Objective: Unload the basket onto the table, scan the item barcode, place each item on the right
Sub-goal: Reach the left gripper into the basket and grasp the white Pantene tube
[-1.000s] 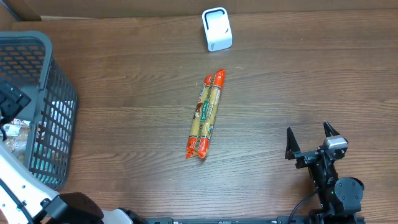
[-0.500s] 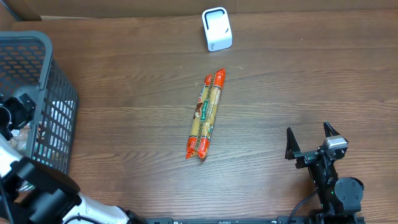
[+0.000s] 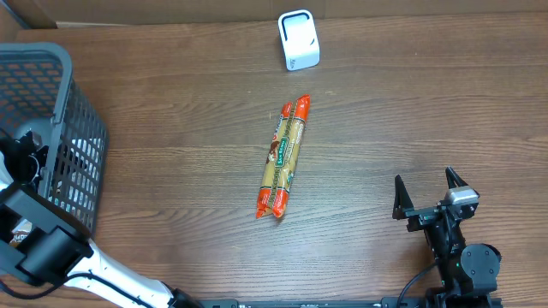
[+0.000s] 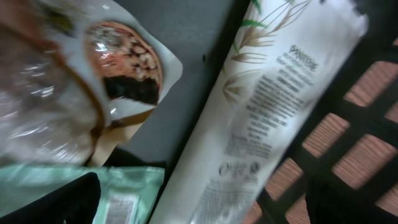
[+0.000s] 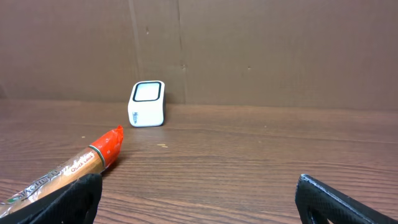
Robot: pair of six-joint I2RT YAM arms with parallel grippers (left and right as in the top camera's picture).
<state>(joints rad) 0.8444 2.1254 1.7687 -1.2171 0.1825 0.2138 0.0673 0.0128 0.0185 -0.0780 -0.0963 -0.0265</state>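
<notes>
Overhead, we find the left end effector (image 4: 200, 206) down in the basket (image 3: 53, 96) at the desk's (image 3: 171, 111) left edge, gaping wide above a white Pantene tube (image 4: 267, 112), probably our item for the scanner (image 3: 299, 39) at the far edge. Right end effector (image 3: 424, 186) sits wide, empty.

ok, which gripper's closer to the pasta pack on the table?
Right. The right gripper stands open, lower right of the pasta pack in the overhead view; the left gripper is farther off, inside the basket at the left edge.

Open table (image 3: 171, 171) surrounds pasta packet (image 3: 283, 158); basket (image 3: 81, 162) is crowded.
</notes>
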